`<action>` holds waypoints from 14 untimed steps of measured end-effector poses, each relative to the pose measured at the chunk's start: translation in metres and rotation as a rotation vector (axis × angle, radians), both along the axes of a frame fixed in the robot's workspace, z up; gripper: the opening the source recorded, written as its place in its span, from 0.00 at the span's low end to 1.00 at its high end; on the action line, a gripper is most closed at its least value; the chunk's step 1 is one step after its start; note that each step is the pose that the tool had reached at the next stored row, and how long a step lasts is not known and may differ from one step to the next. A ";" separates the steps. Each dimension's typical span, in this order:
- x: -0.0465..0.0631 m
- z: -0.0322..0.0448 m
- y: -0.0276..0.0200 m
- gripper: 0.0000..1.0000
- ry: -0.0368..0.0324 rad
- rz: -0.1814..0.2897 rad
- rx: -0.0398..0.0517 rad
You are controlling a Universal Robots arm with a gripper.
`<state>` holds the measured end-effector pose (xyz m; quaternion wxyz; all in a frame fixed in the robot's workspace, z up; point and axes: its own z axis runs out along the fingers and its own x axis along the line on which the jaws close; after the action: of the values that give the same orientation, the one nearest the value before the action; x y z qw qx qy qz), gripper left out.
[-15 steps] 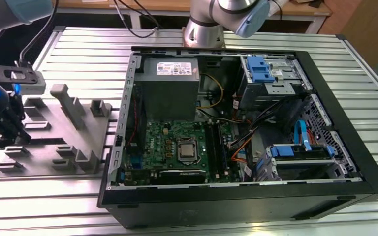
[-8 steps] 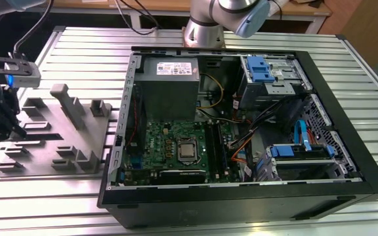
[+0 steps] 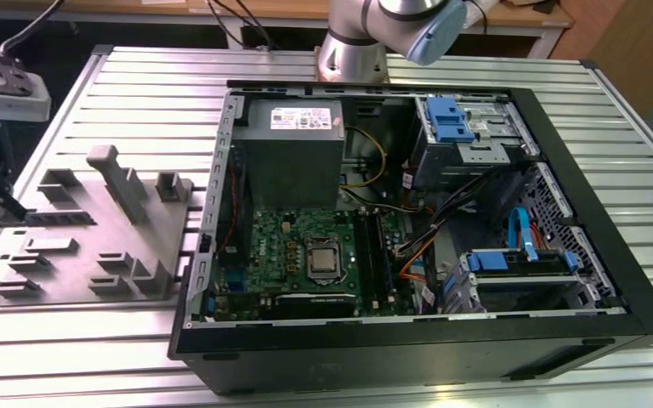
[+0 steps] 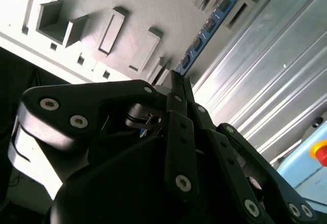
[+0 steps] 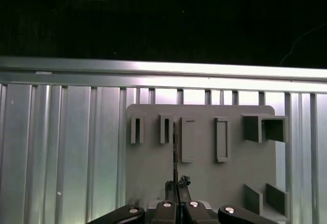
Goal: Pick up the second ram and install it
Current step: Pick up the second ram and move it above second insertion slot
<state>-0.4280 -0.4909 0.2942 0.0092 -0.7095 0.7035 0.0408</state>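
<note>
Second wrist view: the two black fingers [image 4: 173, 117] are pressed together on the near end of the ram stick [image 4: 207, 28], pinching it. The stick is a thin blue strip with black chips. It extends away from the fingertips over the grey moulded tray [image 4: 153, 4], and its far end lies between two raised slot blocks of the tray. Whether the stick touches the tray cannot be determined. In the first wrist view the stick appears edge-on as a thin dark line running from the fingertips across the tray, between two rectangular slot frames. The tray rests on the ribbed aluminium table [image 4: 265, 81].

In the exterior view the tray lies at the exterior view's left, just beside an open black computer case [image 3: 417, 344] lying on its side on the same table. Inside the case are a green motherboard [image 3: 286, 242] with a processor socket [image 3: 324, 260], a grey power supply [image 3: 292, 149] and a blue drive bracket [image 3: 445, 119]. The arm's base [image 3: 355, 51] stands at the far side of the case.
</note>
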 end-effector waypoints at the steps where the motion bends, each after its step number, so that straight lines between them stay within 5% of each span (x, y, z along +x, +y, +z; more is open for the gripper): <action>1: 0.000 0.0031 0.0000 0.08 0.0001 0.000 -0.0001; 14: 0.000 0.0398 0.0002 0.08 0.0001 0.000 -0.0001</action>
<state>-0.4281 -0.4907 0.3340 0.0091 -0.7095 0.7035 0.0408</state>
